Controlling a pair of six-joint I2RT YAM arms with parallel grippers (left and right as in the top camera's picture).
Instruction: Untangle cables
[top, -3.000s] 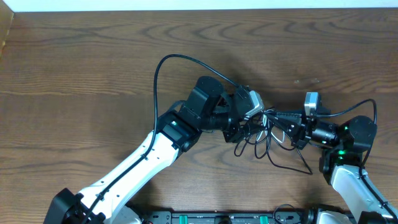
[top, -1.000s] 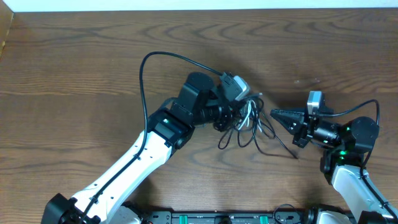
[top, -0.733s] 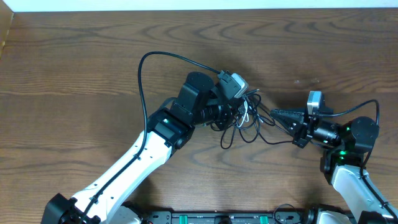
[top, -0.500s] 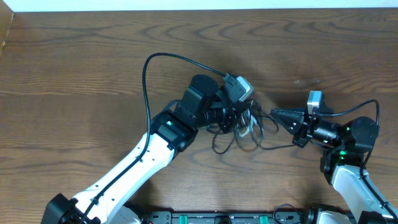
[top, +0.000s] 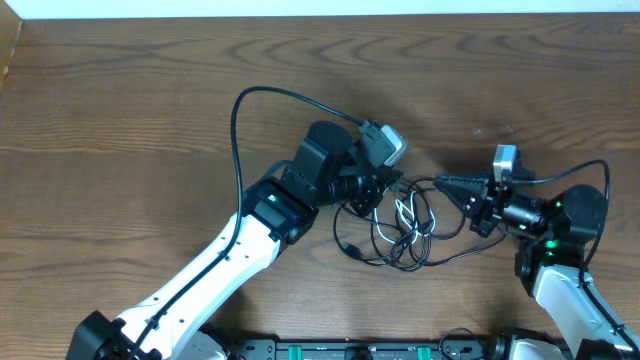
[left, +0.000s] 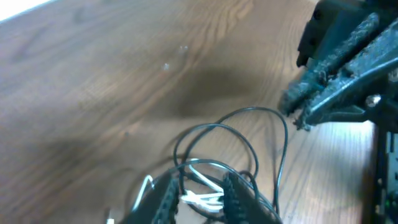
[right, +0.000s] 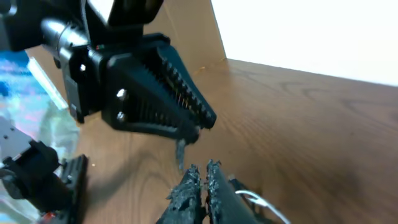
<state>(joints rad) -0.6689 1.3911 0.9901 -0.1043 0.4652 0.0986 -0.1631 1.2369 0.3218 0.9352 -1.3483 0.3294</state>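
Observation:
The cables (top: 402, 226) are a tangle of thin black loops with a short white cable (top: 406, 214) in the middle, between the two arms. My left gripper (top: 390, 188) sits at the tangle's upper left. In the left wrist view its fingers (left: 200, 194) are partly open and empty above the cables, and black loops (left: 217, 127) lie on the table beyond them. My right gripper (top: 443, 182) points left at the tangle. Its jaws (right: 200, 174) are pressed together on nothing, above the cables.
The wooden table (top: 150, 110) carries nothing else. A thick black robot cord (top: 240, 130) arcs over the left arm, and another (top: 585, 168) loops by the right arm. The white far edge (top: 320, 8) bounds the table.
The left gripper swung the tangle left and up, then back right. The loops have dropped and spread toward the near side. The right gripper has stayed in place.

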